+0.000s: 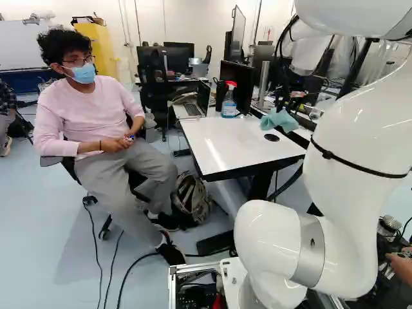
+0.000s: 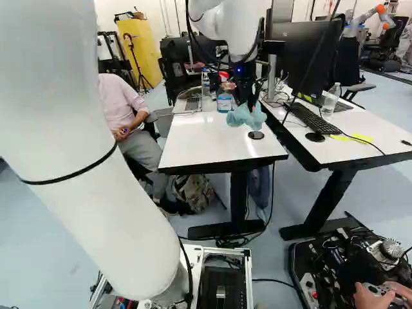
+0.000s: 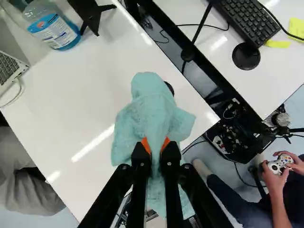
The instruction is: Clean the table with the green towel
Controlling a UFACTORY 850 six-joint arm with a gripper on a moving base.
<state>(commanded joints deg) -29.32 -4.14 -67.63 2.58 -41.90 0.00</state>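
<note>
Pinched tight on the green towel [image 3: 154, 107] from both sides with the claw [image 3: 156, 146], up over the desk [image 3: 71, 107], near the round black spot [image 2: 256, 135]. To wipe, should go down, straight ahead of the claw, loose cloth first

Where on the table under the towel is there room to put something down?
The table is bare between the towel and the laptop, and along the edge away from the keyboard. It is crowded at the laptop's end, with a spray bottle and black stand.
</note>
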